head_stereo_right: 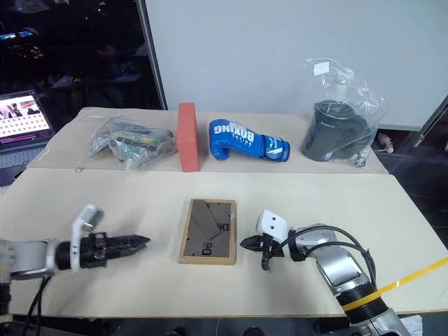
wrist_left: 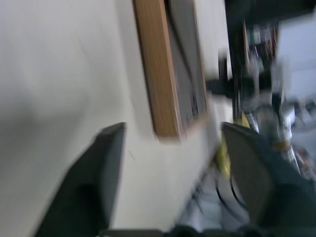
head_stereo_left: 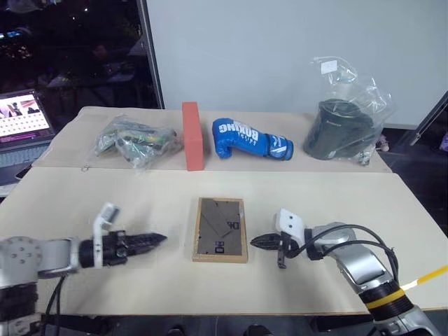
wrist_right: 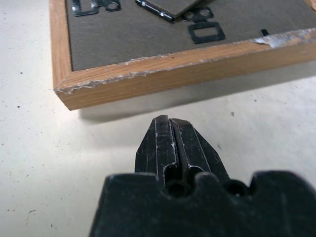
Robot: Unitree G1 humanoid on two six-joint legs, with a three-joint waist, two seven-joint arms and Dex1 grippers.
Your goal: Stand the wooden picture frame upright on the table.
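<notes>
The wooden picture frame (head_stereo_left: 220,229) lies flat on the table (head_stereo_left: 140,280), near the middle, with its dark back and folded stand facing up. My left gripper (head_stereo_left: 155,240) hovers low to the frame's left and points at it; in the left wrist view its fingers (wrist_left: 98,168) stand wide apart, open, with the frame's corner (wrist_left: 163,74) ahead of them. My right gripper (head_stereo_left: 255,241) is just to the frame's right, shut and empty. In the right wrist view its tip (wrist_right: 168,121) stops a short gap from the frame's chipped wooden edge (wrist_right: 173,64).
Along the far section of the table stand a crinkled plastic bag of items (head_stereo_left: 136,140), a red-orange block (head_stereo_left: 192,136), a blue boxing glove (head_stereo_left: 248,138) and a clear bag with a dark object (head_stereo_left: 343,129). A laptop (head_stereo_left: 21,126) sits off the far left corner.
</notes>
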